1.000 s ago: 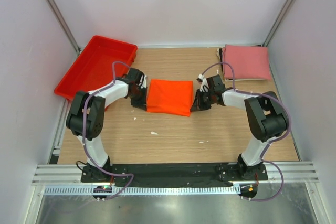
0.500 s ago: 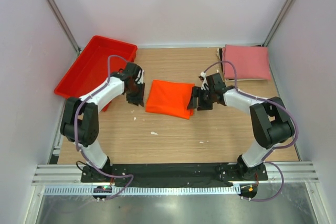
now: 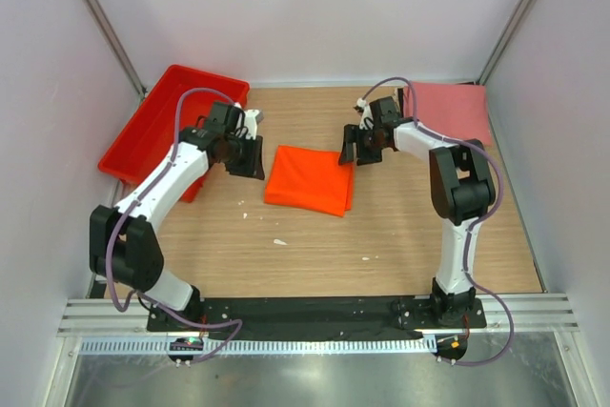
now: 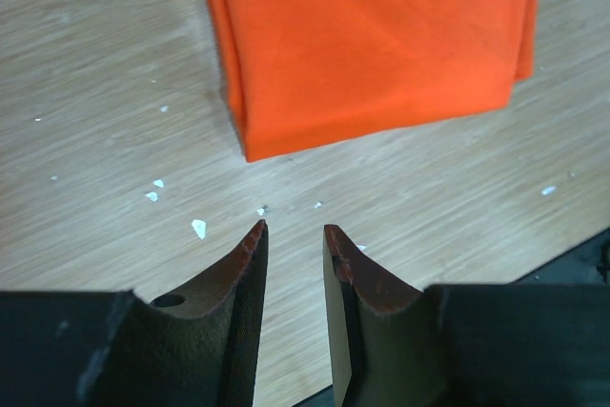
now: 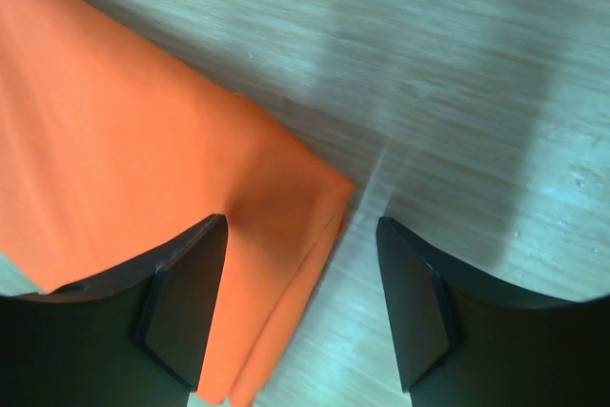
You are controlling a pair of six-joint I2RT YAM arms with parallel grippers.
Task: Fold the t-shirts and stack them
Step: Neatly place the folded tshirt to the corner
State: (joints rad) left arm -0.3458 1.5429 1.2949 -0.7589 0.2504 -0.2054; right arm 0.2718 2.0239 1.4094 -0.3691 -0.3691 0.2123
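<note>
A bright orange t-shirt (image 3: pixel 310 179) lies folded into a flat, roughly square packet at the middle of the bench (image 3: pixel 315 245). It sits slightly off square, its layered edges showing along the 3 o'clock side. Well apart from it, toward 2 o'clock in the far corner, a dusty pink t-shirt (image 3: pixel 453 113) rests folded flat as a neat rectangle, its 9 o'clock edge partly hidden.
</note>
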